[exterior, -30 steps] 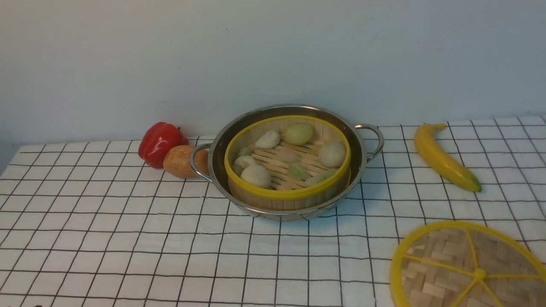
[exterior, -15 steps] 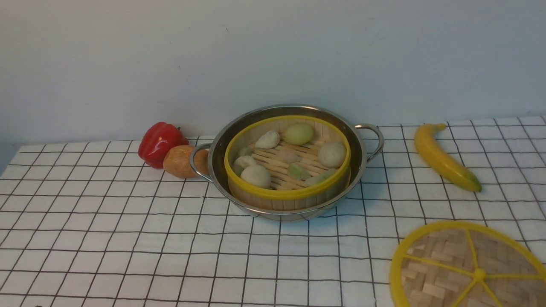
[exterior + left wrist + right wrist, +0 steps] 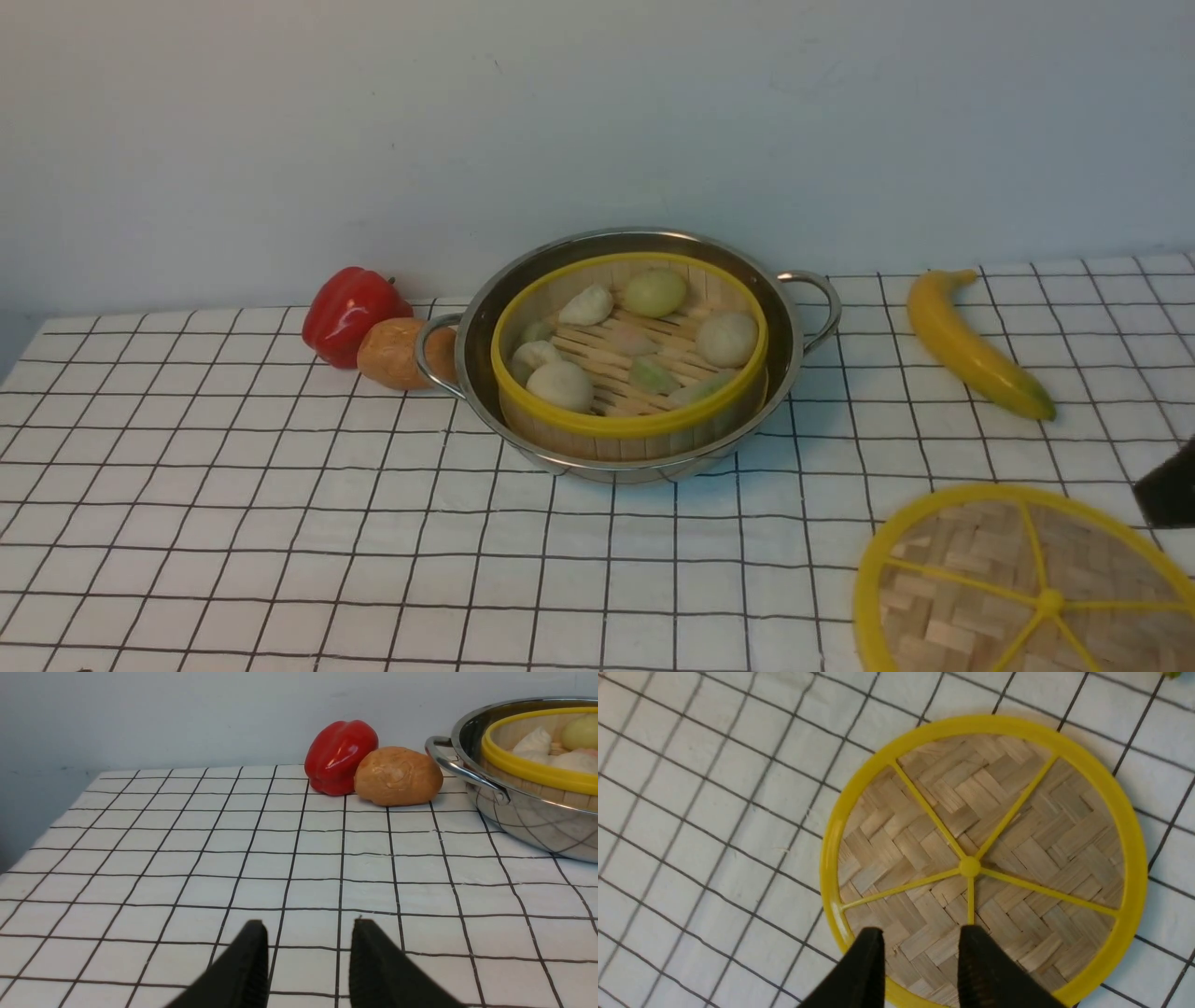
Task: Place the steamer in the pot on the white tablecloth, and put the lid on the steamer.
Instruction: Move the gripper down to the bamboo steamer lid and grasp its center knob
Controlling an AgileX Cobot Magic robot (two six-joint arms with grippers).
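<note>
The steamer [image 3: 630, 359], a yellow-rimmed bamboo basket with pale buns and dumplings, sits inside the shiny pot [image 3: 485, 322] at mid-table on the white tablecloth [image 3: 280, 523]. Both show again in the left wrist view, the steamer [image 3: 528, 765] in the pot [image 3: 514, 812]. The lid [image 3: 1018, 588] lies flat on the cloth at the near right. My right gripper [image 3: 920, 938] hovers open over the lid [image 3: 980, 858], near its rim, holding nothing. Only a dark tip of it [image 3: 1169, 490] shows at the front view's right edge. My left gripper [image 3: 308, 933] is open and empty above bare cloth, left of the pot.
A red pepper [image 3: 350, 313] and a brown roll-like thing [image 3: 397, 353] lie against the pot's left handle. A banana [image 3: 971, 345] lies at the back right. A pale wall runs behind the table.
A dark tip of my right gripper has come into the front view at the right edge, just beyond the lid. The pot, steamer and lid have not moved.
</note>
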